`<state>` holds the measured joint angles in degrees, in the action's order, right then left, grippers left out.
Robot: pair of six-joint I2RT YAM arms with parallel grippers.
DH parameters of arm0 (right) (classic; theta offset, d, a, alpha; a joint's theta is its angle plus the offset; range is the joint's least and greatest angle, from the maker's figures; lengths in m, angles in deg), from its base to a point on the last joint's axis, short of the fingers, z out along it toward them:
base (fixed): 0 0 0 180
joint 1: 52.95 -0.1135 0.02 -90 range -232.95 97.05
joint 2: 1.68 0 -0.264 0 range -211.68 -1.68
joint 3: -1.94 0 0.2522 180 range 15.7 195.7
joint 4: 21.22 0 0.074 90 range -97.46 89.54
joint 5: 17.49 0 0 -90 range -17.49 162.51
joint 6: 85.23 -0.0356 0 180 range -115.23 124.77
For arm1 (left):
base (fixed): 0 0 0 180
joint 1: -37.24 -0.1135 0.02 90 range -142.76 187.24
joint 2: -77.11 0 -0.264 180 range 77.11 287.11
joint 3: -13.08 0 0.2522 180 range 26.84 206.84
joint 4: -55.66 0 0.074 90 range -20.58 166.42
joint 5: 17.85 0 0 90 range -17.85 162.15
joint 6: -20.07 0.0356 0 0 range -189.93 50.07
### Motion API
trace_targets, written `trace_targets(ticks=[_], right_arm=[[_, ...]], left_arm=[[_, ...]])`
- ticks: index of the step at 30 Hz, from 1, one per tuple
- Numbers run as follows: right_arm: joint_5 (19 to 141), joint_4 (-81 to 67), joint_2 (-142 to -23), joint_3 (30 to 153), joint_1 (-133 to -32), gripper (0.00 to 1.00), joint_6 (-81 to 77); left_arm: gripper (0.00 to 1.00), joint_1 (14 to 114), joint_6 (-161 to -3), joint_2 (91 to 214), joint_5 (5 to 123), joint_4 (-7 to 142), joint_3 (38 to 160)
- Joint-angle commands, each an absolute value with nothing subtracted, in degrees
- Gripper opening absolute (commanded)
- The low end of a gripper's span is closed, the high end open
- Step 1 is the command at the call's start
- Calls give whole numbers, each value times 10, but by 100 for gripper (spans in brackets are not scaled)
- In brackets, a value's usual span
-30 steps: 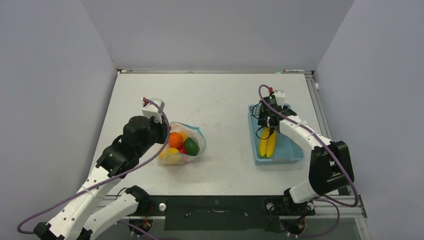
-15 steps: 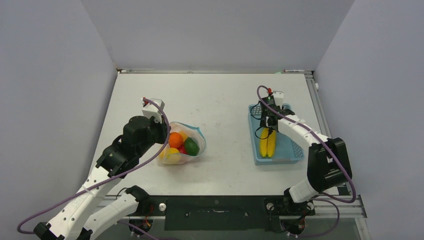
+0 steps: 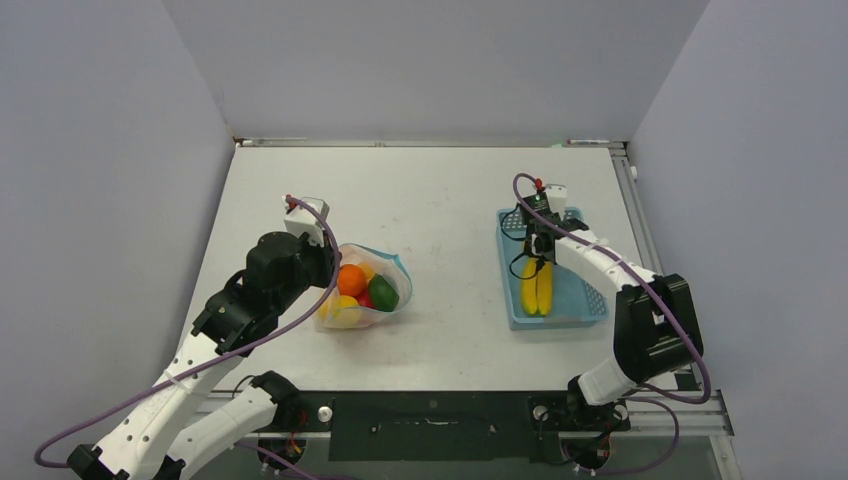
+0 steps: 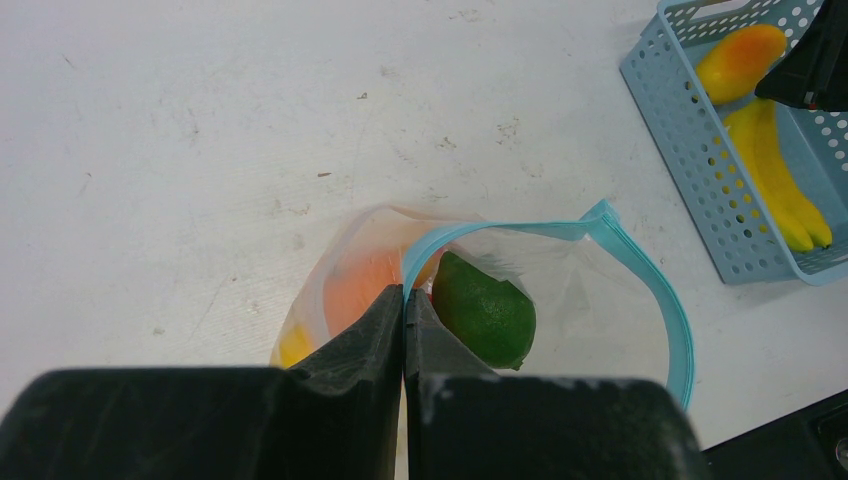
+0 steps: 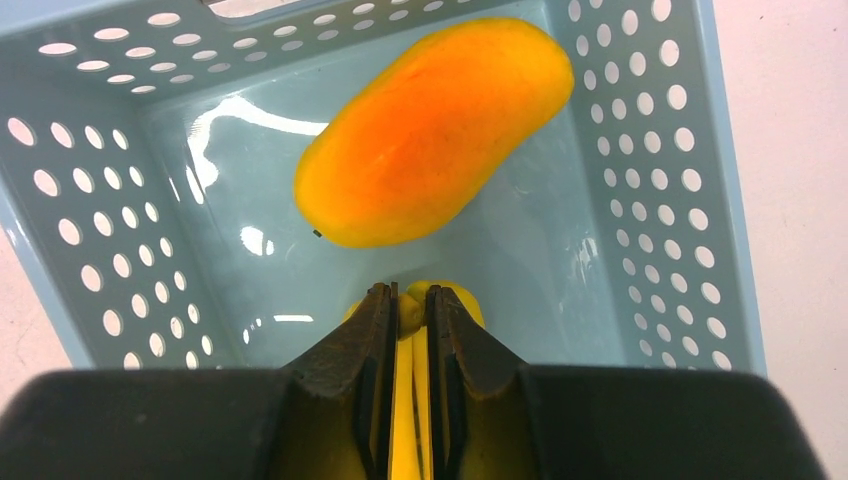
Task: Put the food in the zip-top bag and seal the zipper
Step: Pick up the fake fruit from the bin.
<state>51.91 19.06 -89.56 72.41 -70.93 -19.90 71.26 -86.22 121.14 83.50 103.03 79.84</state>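
Observation:
The clear zip-top bag (image 3: 365, 290) lies left of centre, its mouth held wide, with an orange round (image 3: 351, 279), a yellow one (image 3: 344, 308), a red one and a green fruit (image 4: 484, 310) inside. My left gripper (image 4: 405, 296) is shut on the bag's light blue zipper (image 4: 640, 270) at the left rim. In the basket (image 3: 585, 300) on the right lie yellow bananas (image 3: 537, 288) and an orange-yellow mango (image 5: 435, 133). My right gripper (image 5: 411, 295) is shut on the bananas' stem end, yellow showing between its fingers.
The light blue mesh basket (image 5: 80, 230) walls in the right gripper on three sides. Grey walls enclose the white table (image 3: 440, 200) on left, back and right.
My right gripper's fingers have closed onto the bananas' stem end in the basket. The left arm and the bag have stayed put.

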Motion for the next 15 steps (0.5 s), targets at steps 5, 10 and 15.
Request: trace_targets(ticks=[5, 10, 15], right_arm=[[492, 200, -837, 737, -711, 5, -210], [491, 203, -792, 756, -724, 5, -218], [481, 200, -752, 781, -745, 5, -225]], left_arm=[[0, 710, -866, 1203, 838, 1003, 799], [0, 710, -866, 1204, 838, 1003, 799], [0, 710, -866, 1205, 838, 1003, 798]])
